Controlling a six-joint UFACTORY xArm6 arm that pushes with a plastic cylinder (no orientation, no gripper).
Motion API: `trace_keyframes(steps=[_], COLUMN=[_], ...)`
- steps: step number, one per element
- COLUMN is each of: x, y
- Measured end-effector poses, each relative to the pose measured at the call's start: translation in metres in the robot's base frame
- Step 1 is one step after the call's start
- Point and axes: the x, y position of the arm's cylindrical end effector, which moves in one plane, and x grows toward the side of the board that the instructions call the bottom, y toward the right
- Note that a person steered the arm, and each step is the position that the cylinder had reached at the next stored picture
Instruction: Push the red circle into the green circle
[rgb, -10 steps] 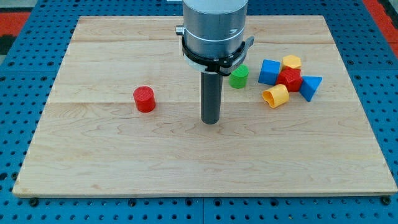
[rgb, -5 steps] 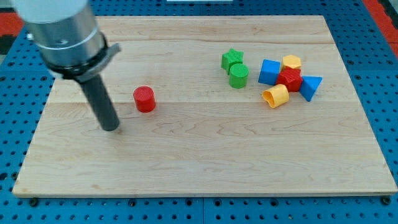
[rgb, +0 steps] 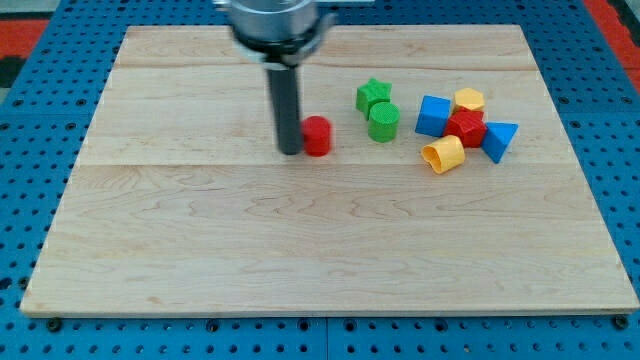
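While upright, my tip (rgb: 290, 152) seemingly touches red circle (rgb: 317, 136); green circle (rgb: 383, 122) apart.

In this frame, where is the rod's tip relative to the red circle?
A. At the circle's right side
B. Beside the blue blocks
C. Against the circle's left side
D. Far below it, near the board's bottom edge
C: my tip stands right against the view's-left side of the red circle, with the green circle farther to the right.

My tip (rgb: 290, 151) is pressing against the left side of the red plastic circle block (rgb: 317, 136). Bare wooden desk (rgb: 300, 260) is lying between it and the green plastic circle block (rgb: 383, 122). The green star block (rgb: 373, 95) is touching that circle's upper left, crowding that side.
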Motion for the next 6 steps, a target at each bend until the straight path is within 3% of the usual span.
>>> trace_keyframes(steps=[1, 2, 4, 6], x=[-0.001, -0.019, -0.03, -0.03], y=[0.045, 0.023, 0.113, 0.152])
